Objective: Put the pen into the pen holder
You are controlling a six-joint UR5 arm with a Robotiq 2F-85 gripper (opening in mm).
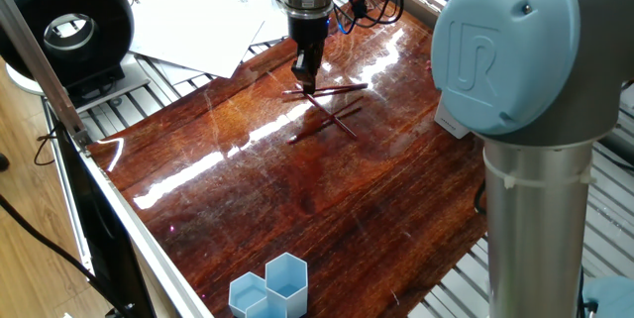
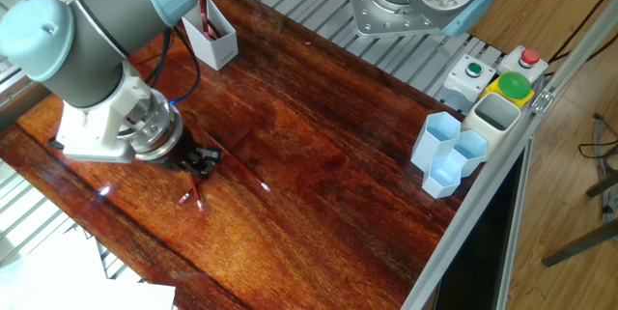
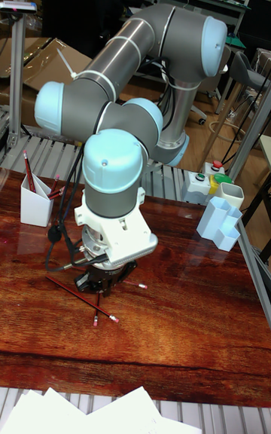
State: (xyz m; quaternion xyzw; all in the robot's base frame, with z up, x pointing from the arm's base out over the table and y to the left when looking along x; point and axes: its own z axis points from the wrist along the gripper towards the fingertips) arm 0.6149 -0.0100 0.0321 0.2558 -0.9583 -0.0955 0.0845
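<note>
My gripper (image 1: 306, 86) (image 2: 201, 158) (image 3: 102, 283) hangs low over the far part of the glossy wooden table, shut on a thin dark-red pen (image 1: 342, 88) (image 2: 246, 177) (image 3: 137, 284) that sticks out sideways from its fingertips. Two more pens (image 1: 337, 120) (image 2: 194, 196) (image 3: 75, 294) lie crossed on the wood right under the gripper. The pen holder (image 2: 214, 42) (image 3: 34, 206), a small white angular cup, stands at the table's edge well away from the gripper. It has red pens in it.
Light blue hexagonal cups (image 2: 449, 151) (image 1: 272, 286) (image 3: 222, 227) stand at the opposite table edge beside a button box (image 2: 492, 69). Loose papers (image 1: 198, 21) and a black round device (image 1: 69, 26) lie beyond the table. The arm's elbow (image 1: 525, 51) blocks the right of one fixed view.
</note>
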